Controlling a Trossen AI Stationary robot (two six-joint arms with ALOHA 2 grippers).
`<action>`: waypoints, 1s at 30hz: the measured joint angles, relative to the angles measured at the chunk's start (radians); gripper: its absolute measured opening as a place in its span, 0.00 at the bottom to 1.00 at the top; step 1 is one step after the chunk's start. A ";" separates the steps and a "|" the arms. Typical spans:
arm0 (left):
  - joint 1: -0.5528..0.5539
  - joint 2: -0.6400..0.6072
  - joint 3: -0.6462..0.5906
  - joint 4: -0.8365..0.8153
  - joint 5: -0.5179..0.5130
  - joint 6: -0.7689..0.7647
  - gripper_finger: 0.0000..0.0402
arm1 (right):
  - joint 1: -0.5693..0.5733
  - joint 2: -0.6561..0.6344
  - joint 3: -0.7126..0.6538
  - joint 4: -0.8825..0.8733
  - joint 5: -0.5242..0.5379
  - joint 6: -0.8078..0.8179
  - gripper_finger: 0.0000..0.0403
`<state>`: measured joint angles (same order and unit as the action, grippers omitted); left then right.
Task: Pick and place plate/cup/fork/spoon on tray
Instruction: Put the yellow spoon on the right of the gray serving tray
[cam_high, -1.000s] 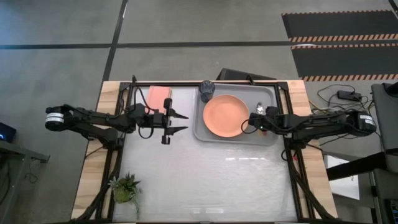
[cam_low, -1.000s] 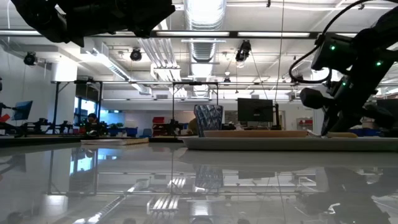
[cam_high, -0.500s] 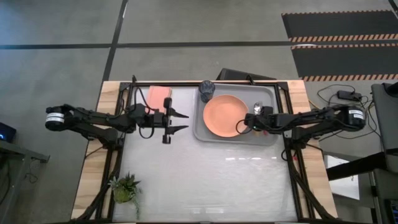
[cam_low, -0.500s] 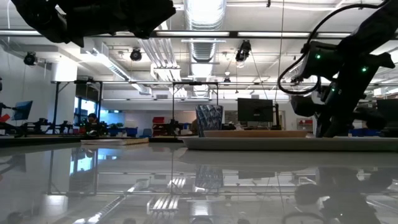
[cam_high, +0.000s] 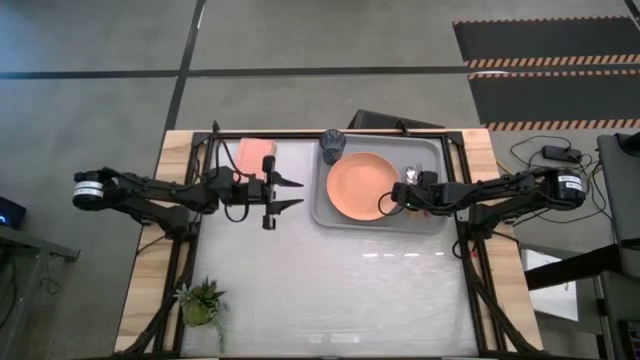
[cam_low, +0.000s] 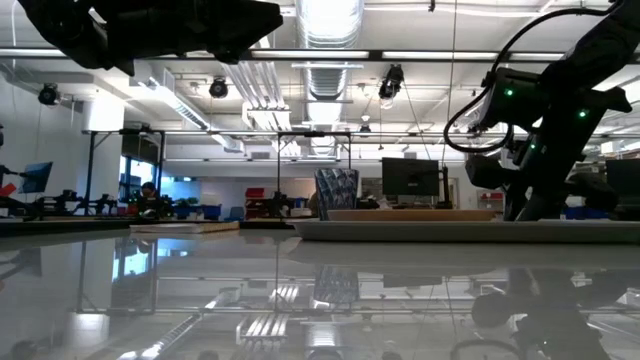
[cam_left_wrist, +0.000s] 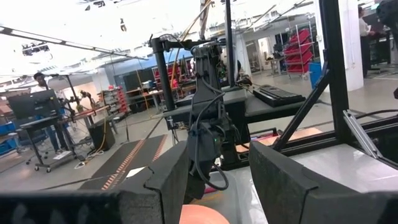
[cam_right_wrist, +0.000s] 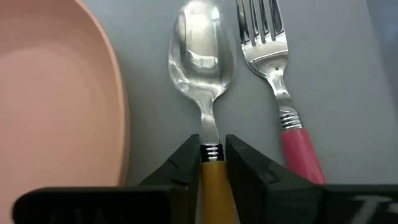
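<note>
Right gripper (cam_right_wrist: 211, 163): down on the tray (cam_high: 430, 150), in its right-hand part, fingers either side of the spoon (cam_right_wrist: 202, 56) at the neck where the metal stem meets the yellow handle. The fingers sit close against the handle, but whether they clamp it or have just let go cannot be told.

Spoon: lies flat on the tray floor, bowl up, between the plate (cam_right_wrist: 56, 93) and the fork (cam_right_wrist: 280, 81). It is just beside the plate's rim and near the fork, touching neither as far as can be seen.

Fork: flat on the tray, parallel to the spoon, nearer the tray's right edge.

Plate (cam_high: 360, 187): left of centre on the tray. Cup (cam_high: 333, 145): upright at the tray's far left corner.

Left gripper (cam_high: 285, 195): waits above the table near its far edge, left of the tray, fingers apart, holding nothing.

Handling judgement: the spoon is light, rigid and not fragile. The polished bowl and stem look slippery; the coloured handle should give better purchase. A thin item lying flat leaves little to pinch, so the neck or upper handle, taken across its width, is the sensible hold. The fork calls for the same treatment.

Progress judgement: all four items rest on the tray.
</note>
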<state>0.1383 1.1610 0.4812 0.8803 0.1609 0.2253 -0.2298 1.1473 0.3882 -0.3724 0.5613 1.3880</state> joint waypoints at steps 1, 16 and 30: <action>0.000 0.000 0.000 0.000 -0.001 0.000 0.38 | 0.000 0.000 0.000 0.001 0.000 0.000 0.16; 0.000 0.000 0.000 -0.001 -0.002 -0.004 0.38 | 0.000 -0.084 0.113 -0.094 0.006 -0.146 0.38; 0.000 0.000 0.000 -0.021 -0.002 -0.010 0.38 | 0.013 -0.225 0.170 -0.478 -0.246 -0.274 0.04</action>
<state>0.1379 1.1606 0.4812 0.8597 0.1588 0.2153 -0.2169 0.9222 0.5577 -0.8502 0.3150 1.1137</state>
